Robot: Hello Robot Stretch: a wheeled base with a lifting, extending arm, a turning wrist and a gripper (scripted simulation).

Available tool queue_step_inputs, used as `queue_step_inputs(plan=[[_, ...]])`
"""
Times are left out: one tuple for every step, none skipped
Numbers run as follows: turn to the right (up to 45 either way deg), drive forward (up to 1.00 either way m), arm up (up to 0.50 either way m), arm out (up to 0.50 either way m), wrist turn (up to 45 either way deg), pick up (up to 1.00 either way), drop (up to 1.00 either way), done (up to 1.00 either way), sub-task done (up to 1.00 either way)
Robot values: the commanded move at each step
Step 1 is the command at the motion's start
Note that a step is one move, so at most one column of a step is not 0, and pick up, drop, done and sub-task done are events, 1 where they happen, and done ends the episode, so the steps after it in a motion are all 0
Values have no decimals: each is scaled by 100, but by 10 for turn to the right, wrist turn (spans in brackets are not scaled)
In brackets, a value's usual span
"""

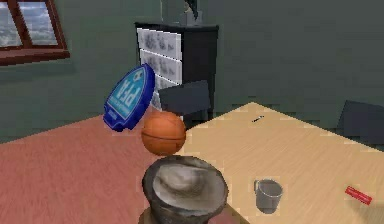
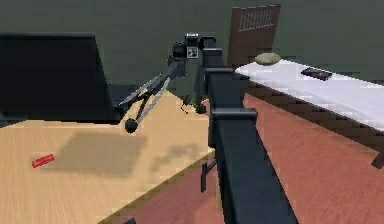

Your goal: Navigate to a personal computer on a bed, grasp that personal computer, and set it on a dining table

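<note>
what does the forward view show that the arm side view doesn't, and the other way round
Forward view: an orange ball, a blue disc, a grey bowl, a small grey cup, a black shelf unit and a window.
Arm side view: the arm, the tool with the tabletop behind it, and a white-covered bed with a dark flat thing on it.
Both: the wooden table and the small red item lying on it.
</note>
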Motion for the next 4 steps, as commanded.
queue_step_inputs(plan=[[0,0,0,0,390,0,0,0,0],[0,0,-4,0,0,0,0,0,0],[0,0,-32,0,0,0,0,0,0],[0,0,0,0,0,0,100,0,0]])
